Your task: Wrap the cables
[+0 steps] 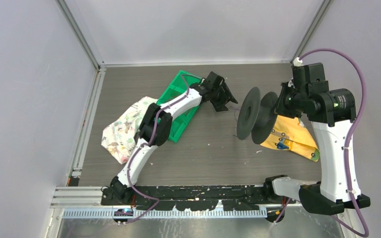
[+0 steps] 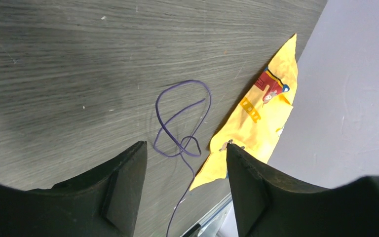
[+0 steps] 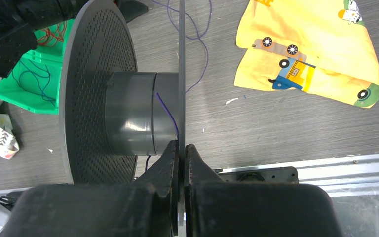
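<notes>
A thin purple cable (image 2: 181, 123) lies in loose loops on the table, just beyond my left gripper (image 2: 185, 145). That gripper is open and hovers over the cable with nothing between its fingers. In the right wrist view the cable (image 3: 197, 34) runs from the table to the grey hub of the black two-flanged spool (image 3: 128, 113), where a short length (image 3: 168, 111) lies on the hub. My right gripper (image 3: 181, 147) is shut on the rim of the spool's near flange and holds the spool (image 1: 255, 116) on edge. From above, the left gripper (image 1: 224, 99) sits just left of the spool.
A yellow cloth (image 1: 290, 139) with printed vehicles lies under the right arm, close to the cable's loops (image 2: 261, 118). A green bin (image 1: 178, 106) with red and blue wires (image 3: 34, 79) sits under the left arm, and a floral cloth (image 1: 121, 129) lies to its left. Grey walls enclose the table.
</notes>
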You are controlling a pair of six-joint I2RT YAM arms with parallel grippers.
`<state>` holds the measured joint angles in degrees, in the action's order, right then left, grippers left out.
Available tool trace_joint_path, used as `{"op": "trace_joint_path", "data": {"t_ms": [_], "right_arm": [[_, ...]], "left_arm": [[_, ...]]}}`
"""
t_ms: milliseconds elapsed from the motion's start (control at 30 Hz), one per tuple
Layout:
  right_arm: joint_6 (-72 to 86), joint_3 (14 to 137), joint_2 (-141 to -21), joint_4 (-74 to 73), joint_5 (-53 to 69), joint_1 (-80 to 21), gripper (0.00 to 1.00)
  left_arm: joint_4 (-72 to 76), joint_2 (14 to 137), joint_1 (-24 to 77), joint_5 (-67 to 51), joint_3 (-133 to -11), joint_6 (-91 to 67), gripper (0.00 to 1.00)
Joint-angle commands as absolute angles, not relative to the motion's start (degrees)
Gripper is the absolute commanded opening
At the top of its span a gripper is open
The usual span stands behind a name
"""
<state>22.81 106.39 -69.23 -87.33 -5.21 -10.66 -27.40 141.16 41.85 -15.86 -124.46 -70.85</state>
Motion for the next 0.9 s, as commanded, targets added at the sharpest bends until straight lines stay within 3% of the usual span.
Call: {"op": "trace_joint_path", "data": {"t_ms": [0,167,300,533,867], "right_arm": [[23.37,106.66,-67.59,-82.90,-4.35,-10.67,0.00],[23.25,106.48,-67.73,-82.72,-4.48,-10.64,0.00],[23.23,105.78,-67.56,-82.34,-4.92,-10.68,0.00],[22.81,98.71,-66.32,-79.62,-6.01,-10.72,0.01],[24.26,90.23,-68.19,-73.97,1.35,-14.61,0.01]], "left_arm": [[-25.91,143.61,42.34,-16.23,-127.21,-72.77,0.58],[-24.10,145.83,42.88,-17.33,-128.92,-74.07,0.41],[-22.68,145.29,42.68,-17.99,-128.91,-73.40,0.03],[-18.42,135.78,39.69,-16.15,-123.20,-67.53,0.01],[-17.95,132.10,36.05,-20.46,-132.42,-62.57,0.01]]}}
